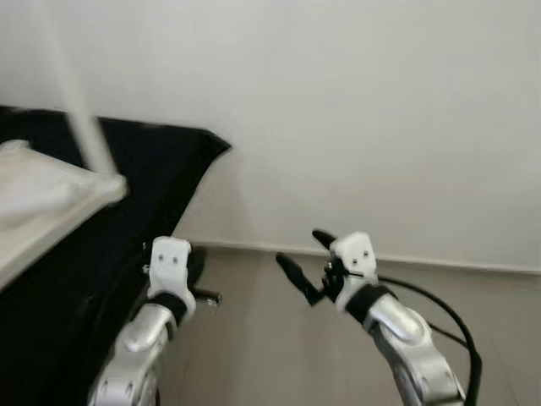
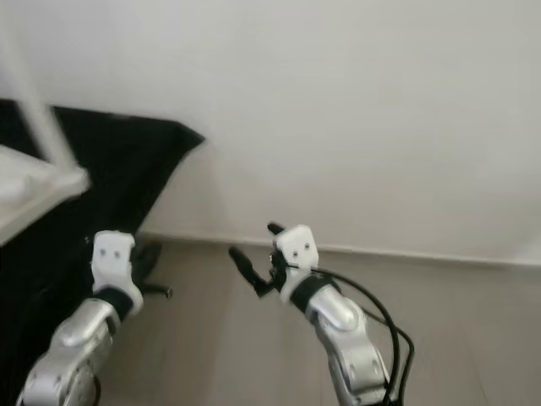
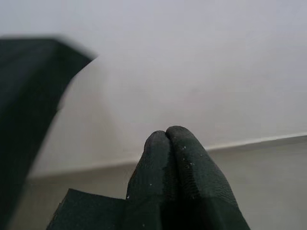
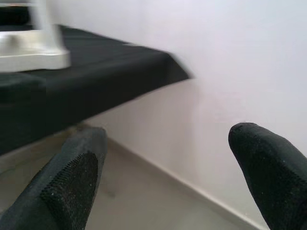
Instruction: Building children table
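Note:
A white children's table (image 1: 51, 196) lies upside down on a black-draped surface (image 1: 127, 220) at my left, one white leg (image 1: 82, 110) rising from its corner. The image is blurred. My left gripper (image 3: 166, 139) is shut with nothing in it, low beside the black cloth's edge. My right gripper (image 1: 306, 258) hangs open over the floor, right of the cloth; its two black fingers (image 4: 72, 177) are spread wide apart and hold nothing. The table corner (image 4: 33, 52) also appears in the right wrist view.
A plain white wall (image 1: 363, 110) stands close ahead, meeting the beige floor (image 1: 254, 338) at a skirting line. A black cable (image 1: 439, 317) loops along my right arm. The black cloth (image 2: 101, 178) hangs down at the left.

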Robot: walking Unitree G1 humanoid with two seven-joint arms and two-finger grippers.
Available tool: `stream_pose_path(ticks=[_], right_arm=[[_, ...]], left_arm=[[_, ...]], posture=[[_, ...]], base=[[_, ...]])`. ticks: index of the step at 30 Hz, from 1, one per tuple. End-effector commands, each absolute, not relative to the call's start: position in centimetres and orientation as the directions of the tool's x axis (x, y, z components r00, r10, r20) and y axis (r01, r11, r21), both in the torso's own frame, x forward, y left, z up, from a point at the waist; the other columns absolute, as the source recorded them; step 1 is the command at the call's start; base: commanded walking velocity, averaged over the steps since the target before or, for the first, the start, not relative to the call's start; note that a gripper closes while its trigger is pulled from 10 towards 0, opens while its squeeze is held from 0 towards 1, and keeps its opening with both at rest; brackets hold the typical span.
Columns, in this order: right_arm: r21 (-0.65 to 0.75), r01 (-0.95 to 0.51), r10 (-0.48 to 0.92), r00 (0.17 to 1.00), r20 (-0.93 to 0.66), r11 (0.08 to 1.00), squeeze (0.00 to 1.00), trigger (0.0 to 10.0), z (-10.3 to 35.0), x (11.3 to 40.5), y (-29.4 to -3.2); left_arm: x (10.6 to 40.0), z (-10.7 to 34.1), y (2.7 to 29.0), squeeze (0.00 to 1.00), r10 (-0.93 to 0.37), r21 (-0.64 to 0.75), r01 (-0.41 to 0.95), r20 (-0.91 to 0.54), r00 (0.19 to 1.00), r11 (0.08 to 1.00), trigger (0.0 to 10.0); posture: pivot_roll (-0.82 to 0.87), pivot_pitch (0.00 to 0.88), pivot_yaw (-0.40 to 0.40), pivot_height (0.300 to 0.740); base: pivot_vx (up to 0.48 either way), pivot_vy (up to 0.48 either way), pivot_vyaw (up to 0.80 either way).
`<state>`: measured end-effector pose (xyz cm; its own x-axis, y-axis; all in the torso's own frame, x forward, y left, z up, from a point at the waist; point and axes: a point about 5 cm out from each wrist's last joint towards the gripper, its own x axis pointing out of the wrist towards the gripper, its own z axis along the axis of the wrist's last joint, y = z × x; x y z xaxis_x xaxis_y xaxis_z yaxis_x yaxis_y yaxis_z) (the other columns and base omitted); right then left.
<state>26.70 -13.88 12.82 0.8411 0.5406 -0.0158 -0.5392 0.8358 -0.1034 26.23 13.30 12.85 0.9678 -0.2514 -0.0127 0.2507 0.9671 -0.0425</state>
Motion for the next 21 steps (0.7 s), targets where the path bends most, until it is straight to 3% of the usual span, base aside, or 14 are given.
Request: stream_pose_path(ticks=[1, 8, 14, 17, 18, 19, 21], right_arm=[[-0.1, -0.533, 0.535, 0.845, -0.013, 0.84, 0.0, 10.0, 12.9, 26.8, -14.2], [-0.107, -0.557, 0.559, 0.829, -0.011, 0.823, 0.0, 10.0, 12.9, 26.6, -14.0], [-0.145, -0.625, 0.629, 0.777, -0.022, 0.767, 0.0, 10.0, 12.9, 26.2, -13.5], [-0.156, -0.683, 0.686, 0.726, -0.038, 0.714, 0.0, 10.0, 12.9, 25.9, -13.2], [-0.156, -0.755, 0.758, 0.65, -0.055, 0.636, 0.0, 10.0, 13.2, 25.5, -13.1], [-0.156, -0.755, 0.758, 0.65, -0.055, 0.636, 0.0, 10.0, 13.2, 25.5, -13.1], [-0.172, -0.815, 0.817, 0.571, -0.079, 0.553, 0.0, 10.0, 13.8, 25.1, -13.3]], left_arm=[[26.0, 12.7, 13.0, 0.0, -0.263, -0.044, 0.262, -0.019, 0.965, 0.964, 10.0], [26.0, 12.7, 12.9, 0.0, -0.264, -0.04, 0.264, -0.013, 0.964, 0.964, 10.0], [26.1, 13.1, 12.9, 0.0, -0.263, -0.034, 0.263, 0.002, 0.965, 0.964, 10.0], [26.2, 13.5, 12.8, 0.0, -0.263, -0.034, 0.264, 0.024, 0.964, 0.964, 10.0], [26.2, 13.9, 12.7, 0.0, -0.256, -0.035, 0.258, 0.047, 0.966, 0.966, 10.0], [26.2, 13.9, 12.7, 0.0, -0.256, -0.035, 0.258, 0.047, 0.966, 0.966, 10.0], [26.1, 14.2, 12.7, 0.0, -0.256, -0.034, 0.259, 0.069, 0.964, 0.965, 10.0]], posture=[[-0.08, 0.046, -0.054, 0.74], [-0.08, 0.043, -0.054, 0.74], [-0.08, 0.042, -0.053, 0.74], [-0.07, 0.043, -0.049, 0.74], [-0.07, 0.045, -0.044, 0.74], [-0.07, 0.045, -0.044, 0.74], [-0.07, 0.045, -0.042, 0.74]], base=[[0.405, 0.0, 0.0], [0.405, 0.0, 0.0], [0.392, 0.0, 0.8], [0.281, 0.0, 0.8], [0.0, 0.0, 0.8], [0.0, 0.0, 0.8], [0.0, 0.0, 0.8]])
